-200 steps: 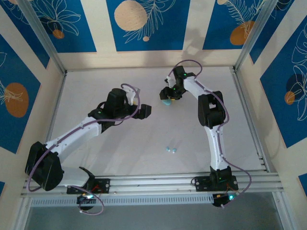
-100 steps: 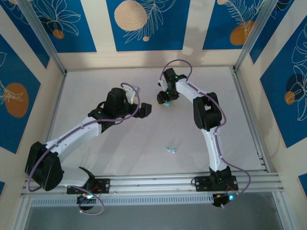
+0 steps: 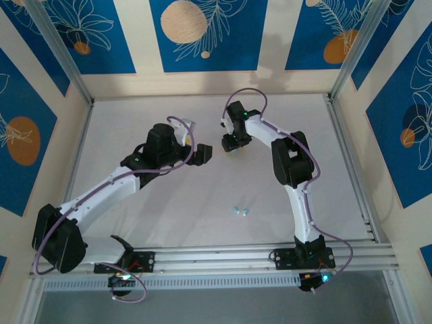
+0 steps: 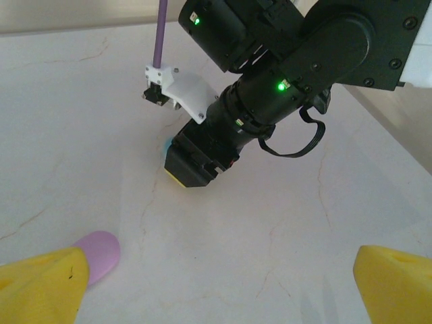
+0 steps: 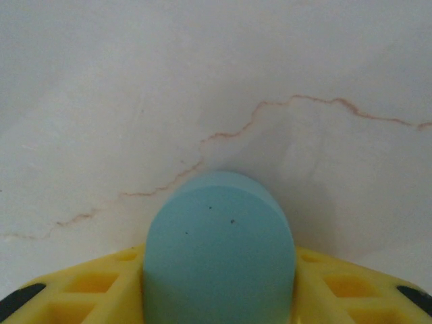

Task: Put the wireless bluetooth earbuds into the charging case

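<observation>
Right end effector (image 3: 231, 144) clasps a teal charging case (image 5: 219, 250) at the far middle of the counter (image 3: 135, 115).
Left end effector (image 3: 202, 155) hangs wide open beside it, a pink case (image 4: 98, 255) near it. Two teal earbuds (image 3: 240, 211) lie close together, toward the arm bases: likely light, hard and slippery, best pinched across the body. The teal charging case's lid seam is hidden.

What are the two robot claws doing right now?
Left gripper: open, holding nothing.
Right gripper: closed on the teal rounded plastic case.

teal case (image 5: 219, 250): matt, smooth plastic | table (image 5: 202, 81): smooth, faintly veined stone look
</observation>
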Action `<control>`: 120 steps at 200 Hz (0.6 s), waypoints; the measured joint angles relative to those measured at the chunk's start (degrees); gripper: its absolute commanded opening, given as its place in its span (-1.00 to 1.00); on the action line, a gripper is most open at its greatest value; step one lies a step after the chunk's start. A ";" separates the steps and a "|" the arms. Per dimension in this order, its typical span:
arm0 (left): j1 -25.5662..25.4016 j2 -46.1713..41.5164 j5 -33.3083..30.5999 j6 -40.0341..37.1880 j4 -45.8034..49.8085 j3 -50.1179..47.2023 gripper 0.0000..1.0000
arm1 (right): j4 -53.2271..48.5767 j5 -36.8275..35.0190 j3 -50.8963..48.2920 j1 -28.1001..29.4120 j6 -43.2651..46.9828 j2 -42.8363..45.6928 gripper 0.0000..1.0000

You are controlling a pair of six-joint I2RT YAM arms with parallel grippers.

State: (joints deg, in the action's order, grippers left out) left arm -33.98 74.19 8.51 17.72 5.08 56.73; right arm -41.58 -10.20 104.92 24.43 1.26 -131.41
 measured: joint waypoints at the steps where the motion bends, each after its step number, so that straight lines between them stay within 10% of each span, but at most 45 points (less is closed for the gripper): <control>1: 0.00 -0.04 0.00 0.02 -0.02 -0.04 1.00 | 0.00 0.02 -0.02 0.00 0.02 0.02 -0.07; 66: 0.00 -2.80 -0.44 1.27 0.04 -2.86 1.00 | 3.58 1.18 -6.08 0.33 -0.44 3.72 -0.30; 120: 0.33 -9.99 -3.98 -1.75 1.33 -3.54 0.88 | 18.88 13.55 -33.57 0.98 -0.83 32.30 -0.37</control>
State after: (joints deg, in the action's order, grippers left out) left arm -33.65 64.20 4.54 15.97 6.42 53.19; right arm -22.70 3.36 71.35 25.41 0.43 -99.11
